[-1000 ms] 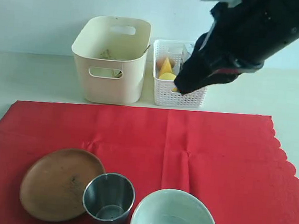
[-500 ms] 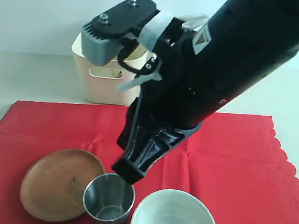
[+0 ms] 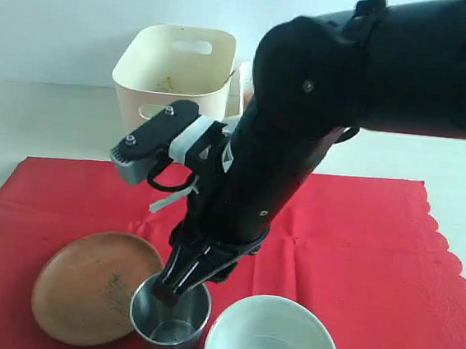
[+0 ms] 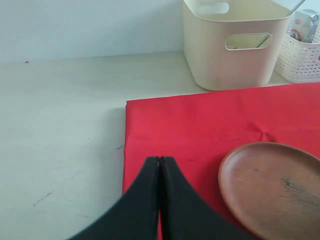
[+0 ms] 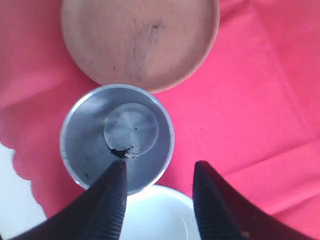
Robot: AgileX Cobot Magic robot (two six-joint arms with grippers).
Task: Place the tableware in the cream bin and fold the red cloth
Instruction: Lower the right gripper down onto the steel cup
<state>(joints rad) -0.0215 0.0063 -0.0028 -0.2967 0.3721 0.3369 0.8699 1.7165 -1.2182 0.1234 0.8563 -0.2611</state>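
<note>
While the right tool [image 5: 160,172], parted, straddles the rim of the steel cup [image 5: 95,142], an off-centre pinch could topple it against the bowl [image 3: 273,343]; left tool [image 4: 160,160] sits closed.

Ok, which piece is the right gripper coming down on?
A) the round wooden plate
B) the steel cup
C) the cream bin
B: in the right wrist view the right gripper is open directly above the steel cup, with one finger over the cup's mouth and the other outside its rim. Nothing is gripped yet.
</note>
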